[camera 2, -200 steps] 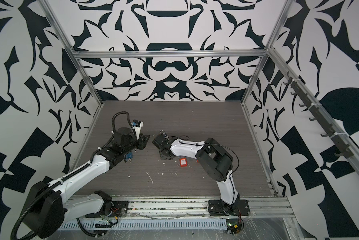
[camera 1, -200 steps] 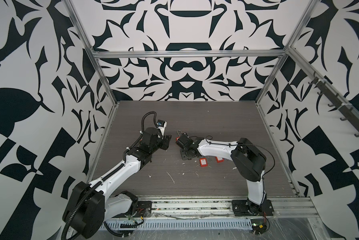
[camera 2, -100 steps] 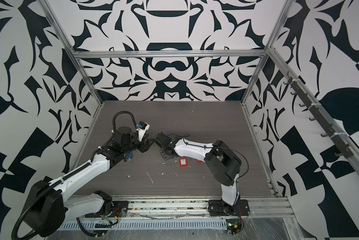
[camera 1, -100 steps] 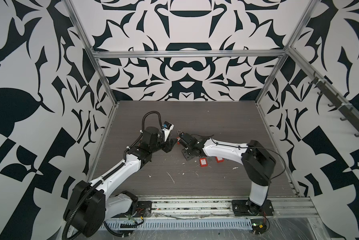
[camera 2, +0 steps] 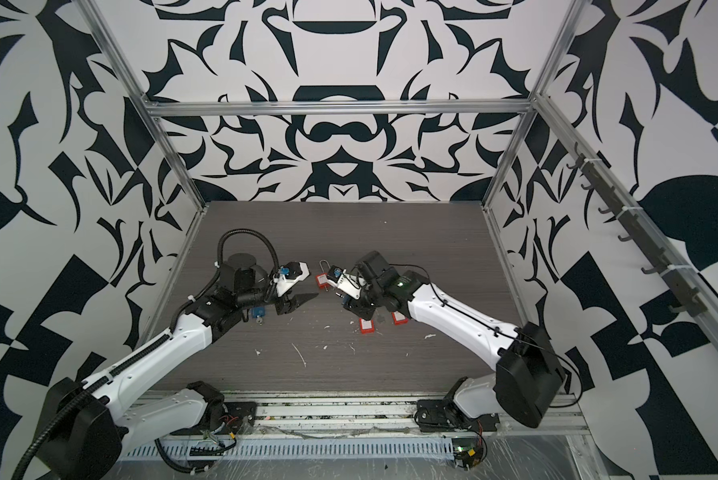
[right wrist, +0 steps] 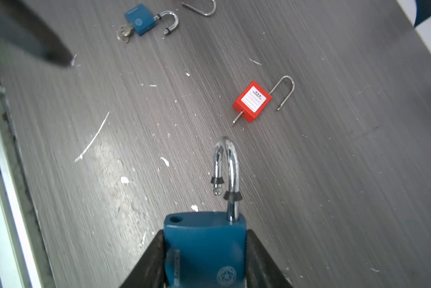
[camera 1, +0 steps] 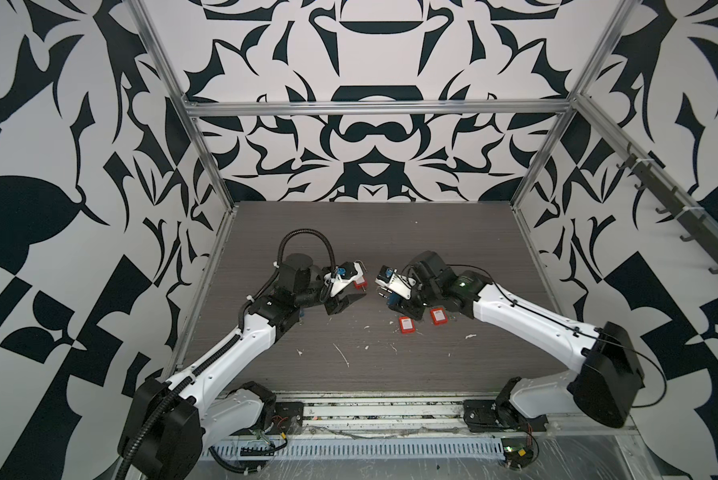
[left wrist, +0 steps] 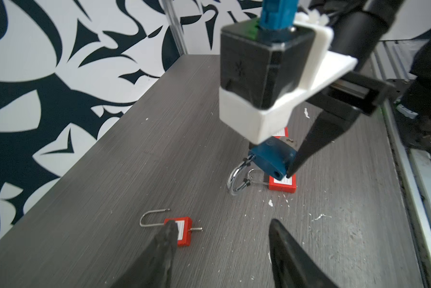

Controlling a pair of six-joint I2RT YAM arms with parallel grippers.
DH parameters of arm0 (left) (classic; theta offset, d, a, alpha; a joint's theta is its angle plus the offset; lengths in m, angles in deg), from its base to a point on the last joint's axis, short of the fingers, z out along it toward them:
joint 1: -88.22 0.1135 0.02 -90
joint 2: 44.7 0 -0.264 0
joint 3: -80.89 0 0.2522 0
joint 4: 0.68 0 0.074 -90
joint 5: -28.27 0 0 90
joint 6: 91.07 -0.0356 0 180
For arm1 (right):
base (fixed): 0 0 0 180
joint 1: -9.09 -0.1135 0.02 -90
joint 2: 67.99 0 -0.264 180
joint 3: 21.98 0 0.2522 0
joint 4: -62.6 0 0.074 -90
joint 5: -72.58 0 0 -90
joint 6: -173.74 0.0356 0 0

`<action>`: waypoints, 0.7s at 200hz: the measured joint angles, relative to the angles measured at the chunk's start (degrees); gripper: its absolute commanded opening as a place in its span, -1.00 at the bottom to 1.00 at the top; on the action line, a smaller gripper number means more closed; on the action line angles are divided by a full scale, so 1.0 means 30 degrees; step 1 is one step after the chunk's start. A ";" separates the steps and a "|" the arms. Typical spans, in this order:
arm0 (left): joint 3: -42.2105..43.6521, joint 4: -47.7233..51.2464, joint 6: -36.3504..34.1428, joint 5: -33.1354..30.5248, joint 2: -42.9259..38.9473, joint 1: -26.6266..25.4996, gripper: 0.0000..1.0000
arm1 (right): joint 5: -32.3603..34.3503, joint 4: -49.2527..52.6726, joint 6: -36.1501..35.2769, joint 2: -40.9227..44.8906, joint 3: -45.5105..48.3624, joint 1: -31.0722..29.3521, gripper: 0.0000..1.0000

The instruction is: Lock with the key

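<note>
**Five padlocks in the top views: two blue, three red**

At centre-left of a top view the loose blue padlock [camera 2: 259, 312] lies on the counter [camera 2: 349, 232], partly hidden under the left arm's forearm. The right wrist view shows its shackle swung open and a key [right wrist: 124, 33] in its base. Just to the right, the left end effector [camera 2: 303, 302] hangs high over the counter, its fingers spread well apart with nothing between them.

Next, at mid-frame, the first red padlock [camera 2: 320, 279] lies flat with its thin shackle open and a metal pin sticking out of its base.

Right of it, the right end effector [right wrist: 205, 234] is clamped on the body of the held blue padlock [right wrist: 205, 251], above the counter. One leg of its chrome shackle [right wrist: 230, 169] is clear of its hole. In both top views the wrist camera mount covers most of this lock.

Just below, right of centre, the second red padlock [camera 2: 367, 325] and the third red padlock [camera 2: 399, 318] lie side by side beneath the right arm's wrist.

White scraps [camera 2: 298, 355] litter the front of the counter. The edge of the right wrist view cuts off one more thin shackle [right wrist: 202, 7], and its body is out of sight
</note>
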 measured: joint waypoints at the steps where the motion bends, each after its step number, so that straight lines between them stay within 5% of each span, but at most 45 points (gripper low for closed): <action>1: -0.0051 0.0058 -0.0102 0.0102 0.0029 0.0000 0.19 | -0.0036 0.0022 -0.0066 0.0051 0.0022 0.0022 -0.65; 69: -0.2251 0.1005 -0.1508 0.4444 0.3206 0.0000 0.00 | -0.1894 -0.0007 -0.3111 0.2047 0.0736 0.0321 -0.69; 140: -0.3053 0.1450 -0.1035 0.6404 0.5238 -0.0066 -0.22 | -0.2091 -0.0036 -0.4109 0.2849 0.1151 0.0321 -0.73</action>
